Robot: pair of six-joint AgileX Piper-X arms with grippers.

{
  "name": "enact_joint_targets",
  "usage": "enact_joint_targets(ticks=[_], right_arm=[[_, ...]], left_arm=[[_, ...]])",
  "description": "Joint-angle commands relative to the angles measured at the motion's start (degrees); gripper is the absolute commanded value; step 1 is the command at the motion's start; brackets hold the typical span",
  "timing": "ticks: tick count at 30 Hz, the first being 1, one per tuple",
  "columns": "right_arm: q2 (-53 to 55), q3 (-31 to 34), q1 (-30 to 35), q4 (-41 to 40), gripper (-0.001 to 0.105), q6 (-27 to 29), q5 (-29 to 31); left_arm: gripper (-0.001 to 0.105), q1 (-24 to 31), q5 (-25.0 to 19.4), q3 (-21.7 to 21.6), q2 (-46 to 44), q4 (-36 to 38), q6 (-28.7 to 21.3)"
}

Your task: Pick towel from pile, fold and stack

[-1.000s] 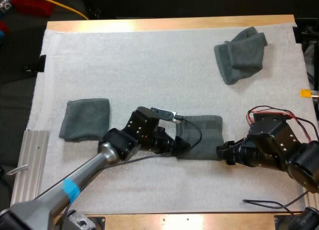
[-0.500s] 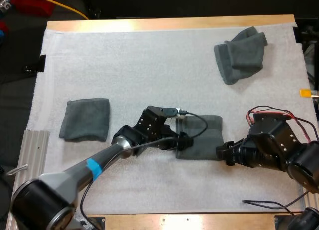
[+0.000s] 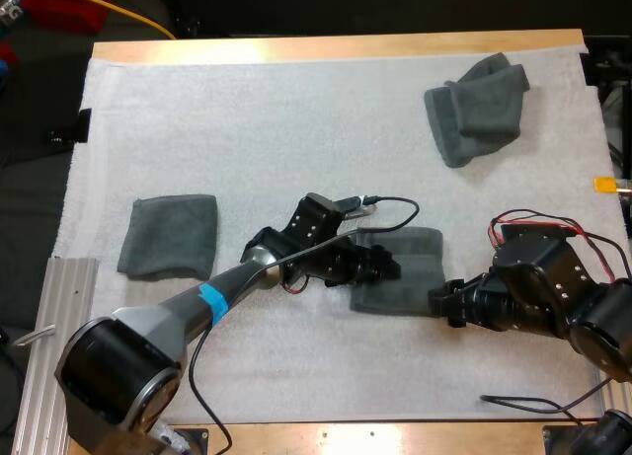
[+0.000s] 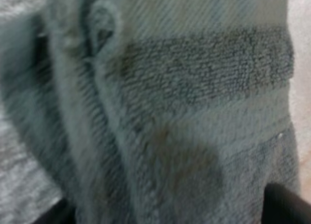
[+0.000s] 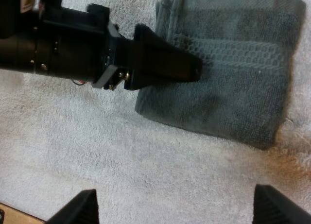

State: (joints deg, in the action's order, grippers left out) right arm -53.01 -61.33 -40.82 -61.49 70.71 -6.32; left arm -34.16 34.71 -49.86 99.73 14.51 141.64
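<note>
Grey-green cloth, the part-folded towel (image 3: 415,267), is found near the mat's (image 3: 296,129) middle, a little to the right. Its left side is covered by the left gripper (image 3: 383,265), fingers spread apart; the right gripper (image 3: 441,303) is held open just beside its near right corner. Folding is judged nearly done. Next, an edge must be gripped and the towel carried onto the folded towel (image 3: 170,236) near the left edge. A crumpled towel (image 3: 477,107) is seen at the far right corner.

The high view looks down over the whole mat (image 3: 296,129) from six o'clock; both wrist views face the folded towel (image 3: 420,267) at four o'clock, left very close, right farther back.
</note>
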Motion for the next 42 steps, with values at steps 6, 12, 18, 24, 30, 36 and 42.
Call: enact_joint_targets(ticks=[6, 12, 18, 24, 30, 36, 42], right_arm=[[0.31, -0.13, -0.09, -0.24, 0.063, 0.68, -0.42], [0.31, -0.13, -0.09, -0.20, 0.063, 0.68, -0.42], [0.31, -0.13, -0.09, -0.20, 0.063, 0.56, -0.42], [0.31, -0.13, -0.09, -0.20, 0.063, 0.08, -0.42], [0.31, -0.13, -0.09, -0.10, 0.063, 0.08, -0.42], [0.31, -0.13, -0.09, -0.10, 0.063, 0.08, -0.42], [0.31, -0.13, -0.09, 0.41, 0.063, 0.08, -0.42]], left_arm=[[0.070, -0.31, 8.20, -0.67, 0.95, 0.20, 3.84], [0.066, -0.31, 9.31, -0.67, 0.95, 0.61, 5.07], [0.044, -0.31, 8.48, -0.67, 0.95, 0.61, 5.04], [0.017, -0.31, 7.34, -0.67, 0.95, 0.61, 3.39], [0.006, -0.30, 9.46, -0.67, 0.83, -0.30, 1.71], [0.006, 1.95, 11.18, -0.67, -2.09, -0.70, -1.61], [0.006, 8.24, 14.49, -0.67, -7.48, -0.70, -3.09]])
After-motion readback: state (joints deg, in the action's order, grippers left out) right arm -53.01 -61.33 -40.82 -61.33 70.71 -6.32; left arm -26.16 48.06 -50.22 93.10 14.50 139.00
